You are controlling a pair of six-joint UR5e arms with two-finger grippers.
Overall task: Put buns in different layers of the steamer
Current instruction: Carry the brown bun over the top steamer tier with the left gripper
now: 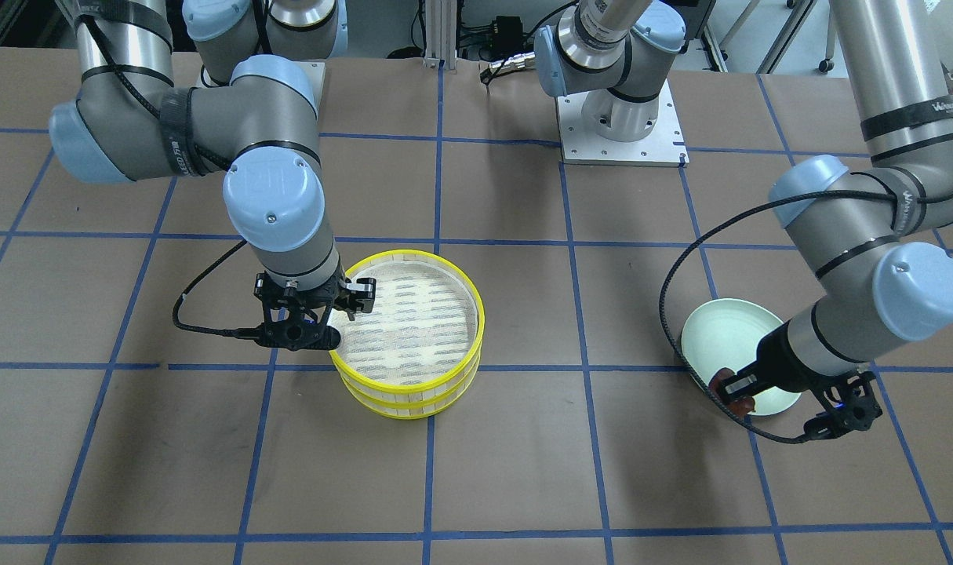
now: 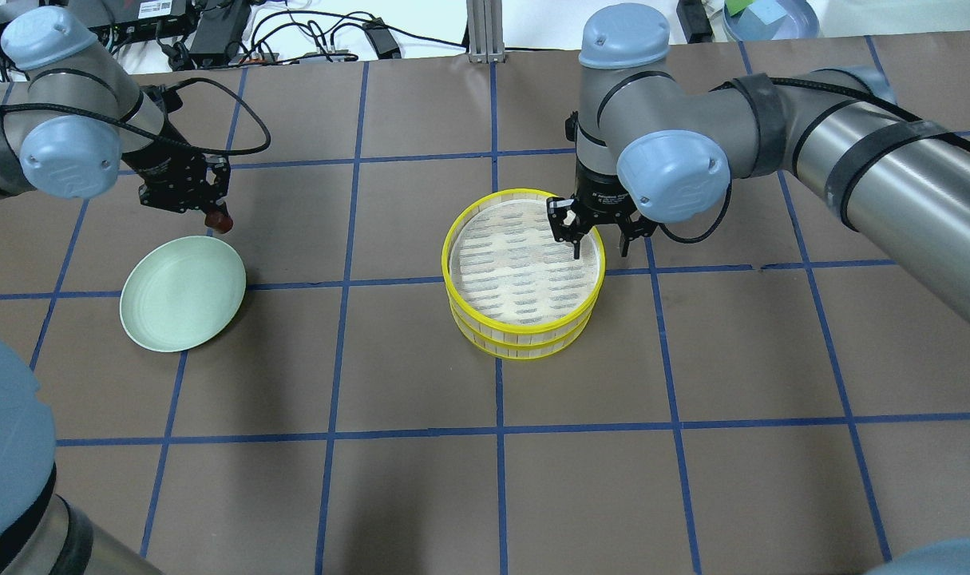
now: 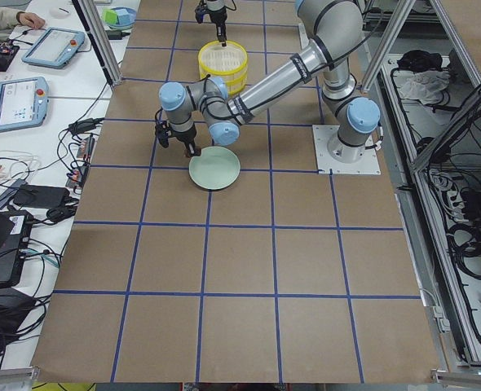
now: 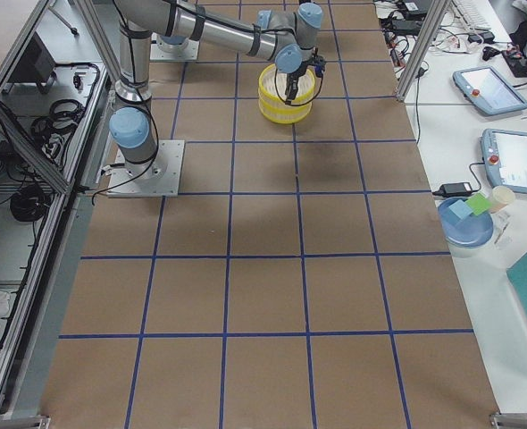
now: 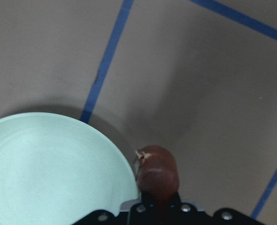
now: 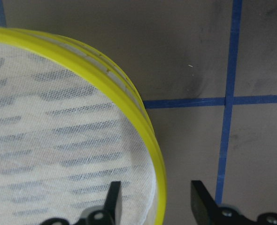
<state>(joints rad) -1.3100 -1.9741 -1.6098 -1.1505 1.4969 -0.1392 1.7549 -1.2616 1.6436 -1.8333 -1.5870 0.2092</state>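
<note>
Two steamer layers stand stacked mid-table, the top layer point(image 2: 485, 201) on the lower layer point(image 2: 524, 345). The top layer's mesh liner is bare. The inside of the lower layer is hidden. My right gripper point(image 2: 602, 249) is open and straddles the top layer's yellow rim point(image 6: 143, 117), one finger inside, one outside; it also shows in the front view point(image 1: 331, 318). My left gripper point(image 2: 215, 214) is shut on a reddish-brown bun point(image 5: 156, 173) just off the edge of the pale green plate point(image 2: 183, 293).
The plate point(image 1: 731, 345) lies empty on the brown paper table with its blue tape grid. The arm bases and cables stand at the robot's end of the table. Tablets and a blue bowl lie on side benches.
</note>
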